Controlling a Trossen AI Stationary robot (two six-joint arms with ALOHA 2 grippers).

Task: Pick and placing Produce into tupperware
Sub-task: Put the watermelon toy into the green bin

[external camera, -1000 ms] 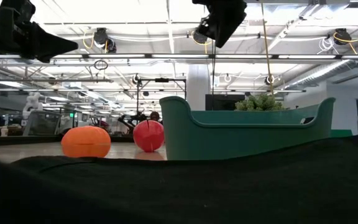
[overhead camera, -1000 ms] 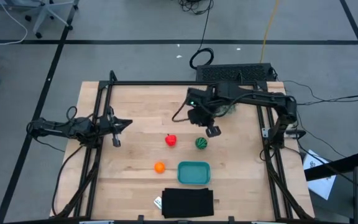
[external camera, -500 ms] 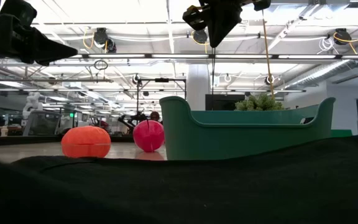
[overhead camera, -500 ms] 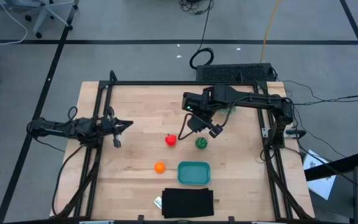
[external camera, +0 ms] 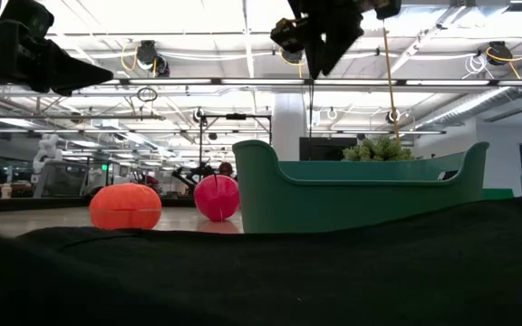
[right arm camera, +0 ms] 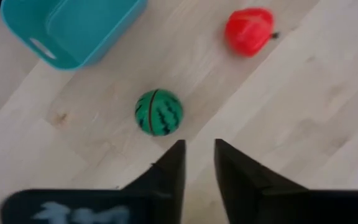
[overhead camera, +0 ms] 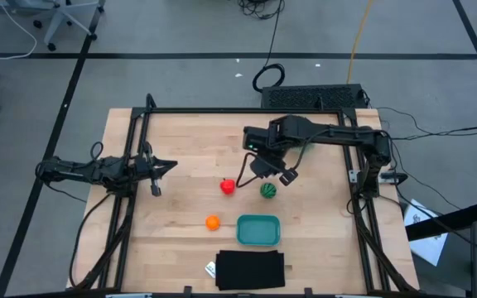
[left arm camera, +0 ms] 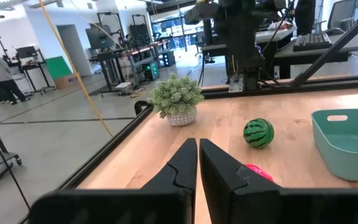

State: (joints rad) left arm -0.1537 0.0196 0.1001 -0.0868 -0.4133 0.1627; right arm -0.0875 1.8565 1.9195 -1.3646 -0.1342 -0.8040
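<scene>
The right tool (overhead camera: 265, 171) hangs above the table (overhead camera: 180, 149), between the red fruit (overhead camera: 228, 186) and the green striped ball (overhead camera: 268, 190), its 2 fingers (right arm camera: 169, 168) slightly apart and gripping nothing; the orange ball (overhead camera: 212, 222) lies just beside the teal tupperware (overhead camera: 258, 229), which holds none of the 3 items; a black mat (overhead camera: 250, 270) lies near the tupperware at the table's front edge; the left tool (overhead camera: 157, 166) waits at the table's left side, fingers (left arm camera: 185, 163) pressed nearly together; a pale bushy plant (left arm camera: 177, 98) stands at the far edge.

Wooden table (overhead camera: 180, 141) bears three toy produce (overhead camera: 228, 186), tupperware (overhead camera: 258, 229), black mat (overhead camera: 250, 269), plant (left arm camera: 177, 98).
</scene>
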